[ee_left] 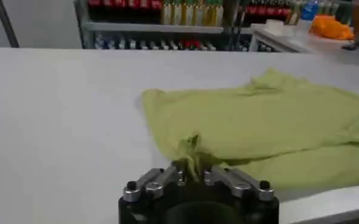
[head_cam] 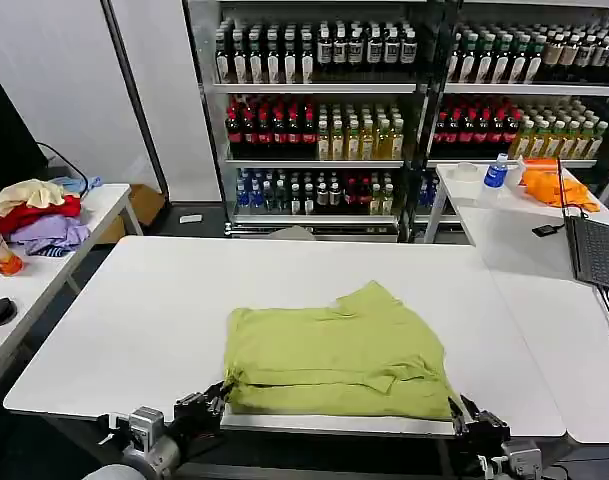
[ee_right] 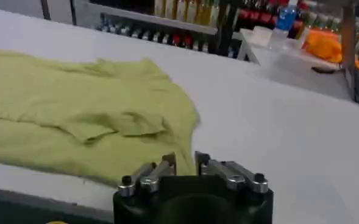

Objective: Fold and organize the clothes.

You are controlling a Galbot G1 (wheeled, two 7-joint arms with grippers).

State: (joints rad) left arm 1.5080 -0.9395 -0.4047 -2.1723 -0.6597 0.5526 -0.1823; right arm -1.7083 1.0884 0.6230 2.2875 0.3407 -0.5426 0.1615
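Nearest, at the surface's (head_cam: 114,330) near edge, the left hand (head_cam: 216,402) pinches the T-shirt's (head_cam: 334,345) near-left corner; cloth bunches between its closed fingers (ee_left: 167,177). To its right the lime T-shirt lies partly folded in the near middle of the surface, its near hem along the edge, probably gathered there for the next fold. At the near-right corner the right hand (head_cam: 462,414) sits, fingers (ee_right: 158,172) slightly parted and seemingly empty, the cloth just beside them.

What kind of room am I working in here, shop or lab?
Likely a lab mocked up as a shop: drink-bottle shelves behind white work tables, a laptop on one, and a lime T-shirt laid out for folding.
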